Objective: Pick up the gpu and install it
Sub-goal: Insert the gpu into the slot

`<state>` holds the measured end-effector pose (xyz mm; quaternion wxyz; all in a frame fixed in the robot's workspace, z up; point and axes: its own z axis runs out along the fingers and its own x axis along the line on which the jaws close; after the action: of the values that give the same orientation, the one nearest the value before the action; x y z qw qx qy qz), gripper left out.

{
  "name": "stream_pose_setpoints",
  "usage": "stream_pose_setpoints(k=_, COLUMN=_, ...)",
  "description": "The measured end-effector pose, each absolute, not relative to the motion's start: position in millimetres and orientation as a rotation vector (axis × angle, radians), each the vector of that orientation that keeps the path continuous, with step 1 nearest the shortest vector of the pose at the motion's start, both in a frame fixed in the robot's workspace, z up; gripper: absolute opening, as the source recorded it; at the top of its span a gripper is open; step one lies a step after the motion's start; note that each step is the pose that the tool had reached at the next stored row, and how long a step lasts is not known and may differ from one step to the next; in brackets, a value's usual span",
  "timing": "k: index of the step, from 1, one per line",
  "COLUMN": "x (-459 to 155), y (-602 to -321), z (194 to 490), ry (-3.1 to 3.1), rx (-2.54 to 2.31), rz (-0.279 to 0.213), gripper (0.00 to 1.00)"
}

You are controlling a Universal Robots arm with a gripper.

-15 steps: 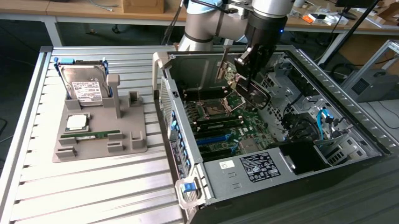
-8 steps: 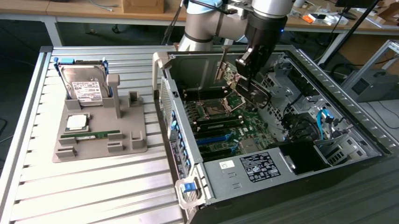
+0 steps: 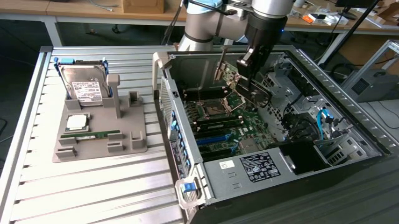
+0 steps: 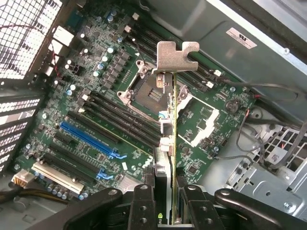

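**Gripper and gpu above the open computer case**

My gripper (image 3: 248, 80) (image 4: 168, 213) is clamped on the gpu (image 3: 231, 77) (image 4: 168, 128), one black finger (image 4: 144, 206) on each face of the card. I hold the card on edge, inside the open top of the computer case (image 3: 187, 140) and above the motherboard (image 3: 249, 123) (image 4: 96, 96). Its silver bracket (image 4: 176, 55) is at the end away from my fingers. In the wrist view the card's edge crosses over the CPU socket (image 4: 151, 91), and the blue expansion slots (image 4: 88, 139) lie apart from it to one side, so the card is in no slot.

The case lies on its side on a table of ribbed aluminium slats (image 3: 93, 186), with a silver-grey power supply (image 3: 305, 156) in its near corner. On the exterior view's left, just beside the case, a grey fixture tray (image 3: 100, 147) rests on the same slats. It carries a hard drive (image 3: 84, 84) propped at a tilt (white label facing up), a CPU chip (image 3: 76, 122) and a narrow RAM stick (image 3: 90, 135).

Behind the table stand wooden workbenches (image 3: 93, 11); a cardboard box (image 3: 143, 5) sits on one.
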<state>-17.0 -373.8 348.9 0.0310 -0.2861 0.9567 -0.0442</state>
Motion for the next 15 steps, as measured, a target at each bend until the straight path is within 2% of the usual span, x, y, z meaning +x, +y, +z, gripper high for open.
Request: stream_pose_setpoints(k=15, x=-17.0, y=-373.8, z=348.5, ry=2.888, rx=-1.046, rz=-0.13, gripper=0.27)
